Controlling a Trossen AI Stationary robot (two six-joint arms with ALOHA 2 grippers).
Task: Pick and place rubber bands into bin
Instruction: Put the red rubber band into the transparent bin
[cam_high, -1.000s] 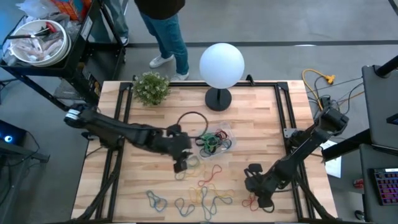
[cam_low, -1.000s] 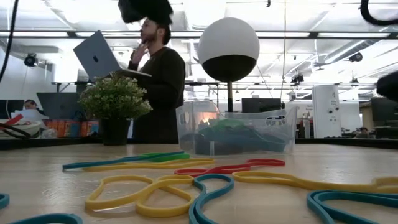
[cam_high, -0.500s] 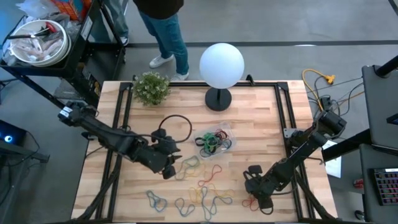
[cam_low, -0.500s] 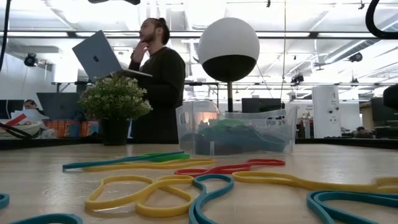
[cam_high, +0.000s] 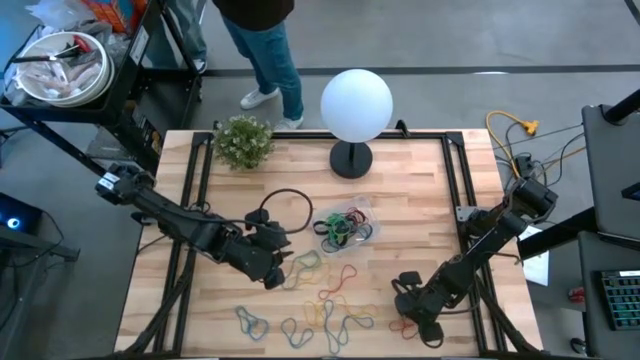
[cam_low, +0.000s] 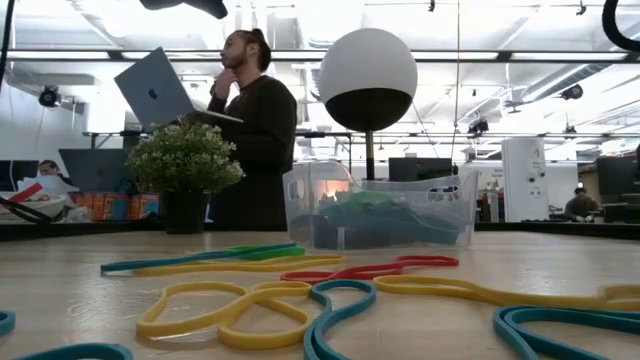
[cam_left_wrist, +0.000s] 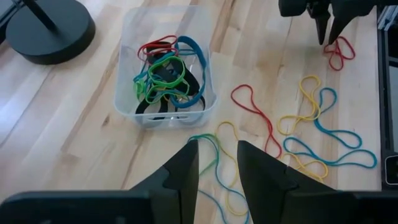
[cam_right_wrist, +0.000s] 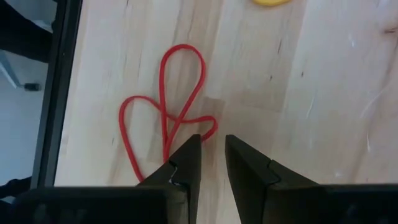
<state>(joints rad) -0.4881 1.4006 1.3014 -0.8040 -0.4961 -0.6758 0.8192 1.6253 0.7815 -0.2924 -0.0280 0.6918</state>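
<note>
Moved: left arm, back from bin (cam_high: 346, 228) toward loose rubber bands (cam_high: 325, 310); left jaws (cam_left_wrist: 217, 163) part-open, empty. Tabletop (cam_high: 420, 200): bin just ahead. Right jaws (cam_right_wrist: 212, 154) part-open, empty, astride red band (cam_right_wrist: 166, 115); pick step, next closing.

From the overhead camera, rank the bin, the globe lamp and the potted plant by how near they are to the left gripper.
From the left gripper:
1. Bin, just beyond it, mid-table, toward the right arm.
2. Potted plant, at the table's far left corner.
3. Globe lamp, at the far edge, centre.
</note>
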